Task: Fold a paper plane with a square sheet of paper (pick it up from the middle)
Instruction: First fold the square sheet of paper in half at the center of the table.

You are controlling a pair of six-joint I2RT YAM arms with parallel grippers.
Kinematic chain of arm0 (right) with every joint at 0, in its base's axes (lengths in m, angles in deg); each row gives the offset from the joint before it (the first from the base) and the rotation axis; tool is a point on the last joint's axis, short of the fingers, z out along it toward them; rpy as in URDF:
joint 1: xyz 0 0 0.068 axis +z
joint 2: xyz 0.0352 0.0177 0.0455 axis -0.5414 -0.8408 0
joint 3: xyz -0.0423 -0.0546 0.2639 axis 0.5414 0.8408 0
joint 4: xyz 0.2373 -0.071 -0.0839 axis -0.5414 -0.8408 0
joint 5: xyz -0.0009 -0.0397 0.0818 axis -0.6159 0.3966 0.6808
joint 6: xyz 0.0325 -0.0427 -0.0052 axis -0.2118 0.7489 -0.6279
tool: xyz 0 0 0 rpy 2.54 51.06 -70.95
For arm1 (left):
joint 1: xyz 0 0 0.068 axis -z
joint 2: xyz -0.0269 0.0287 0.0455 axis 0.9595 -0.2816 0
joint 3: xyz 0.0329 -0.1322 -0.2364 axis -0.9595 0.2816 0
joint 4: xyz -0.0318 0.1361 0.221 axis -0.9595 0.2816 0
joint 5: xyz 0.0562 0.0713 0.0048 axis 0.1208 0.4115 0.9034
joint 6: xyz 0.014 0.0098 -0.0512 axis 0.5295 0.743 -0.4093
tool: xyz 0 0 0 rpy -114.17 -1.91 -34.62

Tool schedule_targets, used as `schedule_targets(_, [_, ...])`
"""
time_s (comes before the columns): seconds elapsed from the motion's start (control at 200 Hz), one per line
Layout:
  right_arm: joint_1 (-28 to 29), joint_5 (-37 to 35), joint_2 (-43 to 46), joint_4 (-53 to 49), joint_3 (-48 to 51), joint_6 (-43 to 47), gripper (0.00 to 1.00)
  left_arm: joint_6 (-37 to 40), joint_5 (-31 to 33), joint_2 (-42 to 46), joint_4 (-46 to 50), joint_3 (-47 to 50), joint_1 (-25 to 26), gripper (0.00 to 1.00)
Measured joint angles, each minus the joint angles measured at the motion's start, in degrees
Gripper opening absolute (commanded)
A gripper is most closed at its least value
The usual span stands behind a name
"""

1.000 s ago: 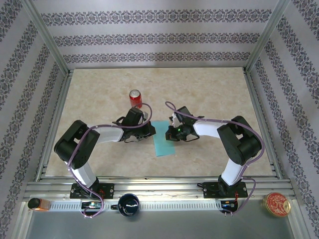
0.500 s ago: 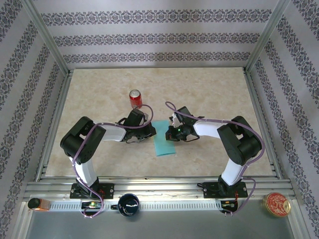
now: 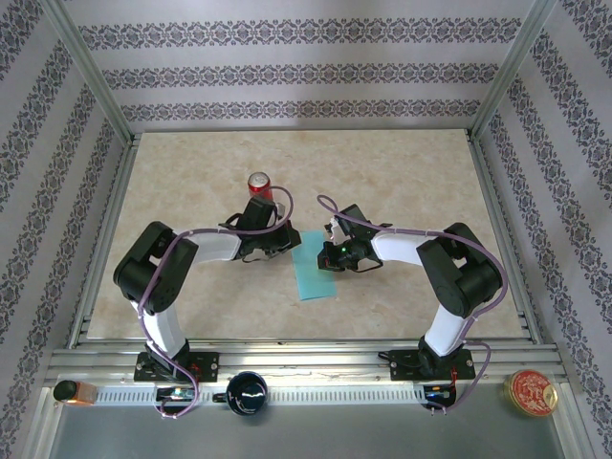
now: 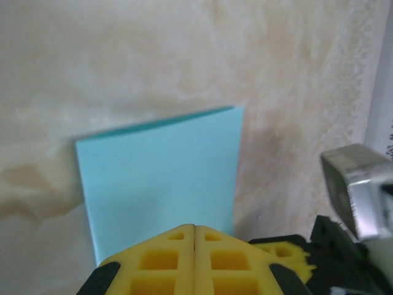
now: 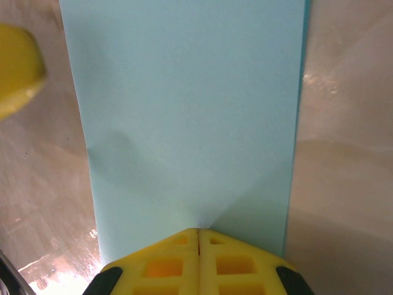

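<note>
left fingers (image 4: 159, 267) shifted toward can (image 3: 259, 186) | closed | paper (image 3: 316, 275) seemingly folded

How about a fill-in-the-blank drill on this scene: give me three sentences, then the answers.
The soda can standing on the table is ____ in colour. The left gripper and the right gripper both have their jaws ____. The sheet of paper lies ____ the two grippers.
Missing words: red; shut; between.

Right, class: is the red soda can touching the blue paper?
Apart. The top external view shows tabletop between the red soda can and the blue paper.
</note>
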Motion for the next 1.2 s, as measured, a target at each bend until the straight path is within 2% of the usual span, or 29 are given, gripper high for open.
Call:
schedule_targets(0.33, [0.0, 0.2, 0.0, 0.4, 0.3, 0.0, 0.00, -0.1, -1.0, -5.6, -0.8, -1.1, -1.7, 0.02])
schedule_targets(0.819, [-0.4, 0.8, 0.1, 1.0, 0.7, 0.0, 0.00, 0.0, -0.7, -4.7, -2.5, 0.2, -5.3, 0.03])
schedule_targets(0.989, [-0.4, 0.8, 0.2, 1.0, 0.7, 0.0, 0.00, 0.0, -0.7, -2.0, -1.4, 0.6, -5.6, 0.03])
schedule_targets(1.199, [-0.4, 0.8, 0.3, 1.0, 0.8, 0.0, 0.00, -0.1, 0.7, 7.4, 0.9, 3.5, -3.3, 0.03])
